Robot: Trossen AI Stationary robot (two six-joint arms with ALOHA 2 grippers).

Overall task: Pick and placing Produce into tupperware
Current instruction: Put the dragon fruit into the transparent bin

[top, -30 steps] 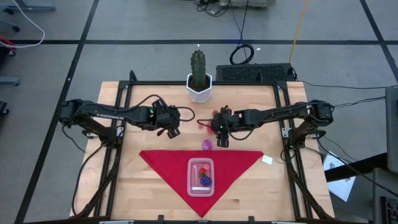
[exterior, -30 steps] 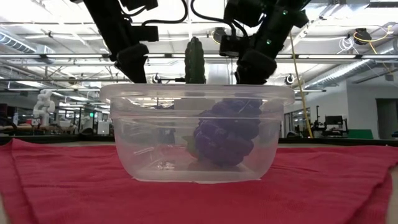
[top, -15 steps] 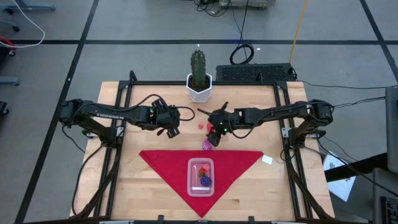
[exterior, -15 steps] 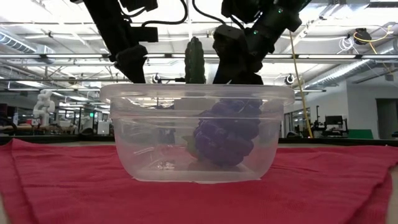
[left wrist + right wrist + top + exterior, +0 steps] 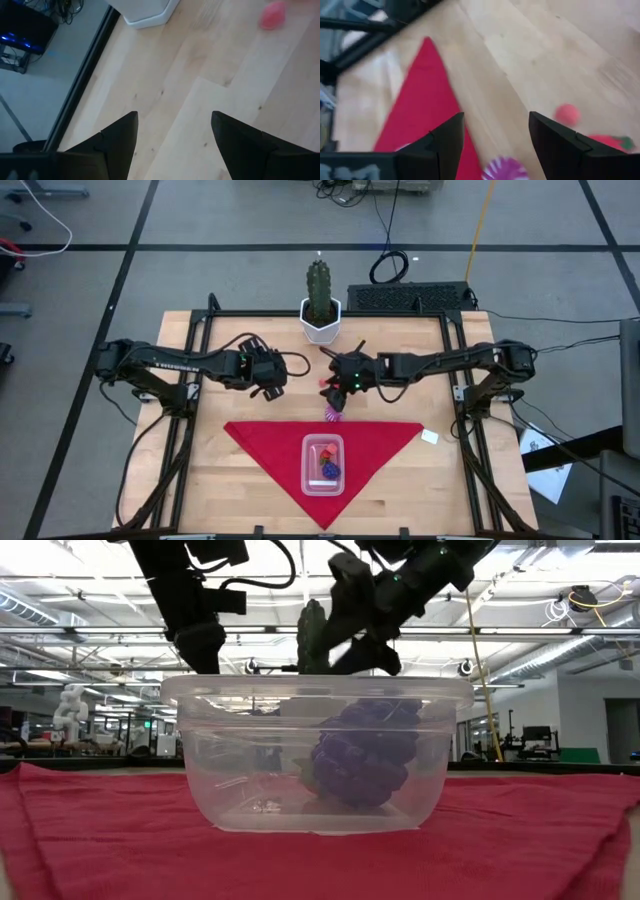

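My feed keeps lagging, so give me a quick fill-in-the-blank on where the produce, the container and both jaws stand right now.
1. The tupperware rests on a ____ cloth.
2. The big piece inside the tupperware is dark ____.
3. The left gripper has its jaws ____, with nothing between them.
4. The purple-white striped piece lies ____ the tupperware.

Missing words: red; purple; open; outside
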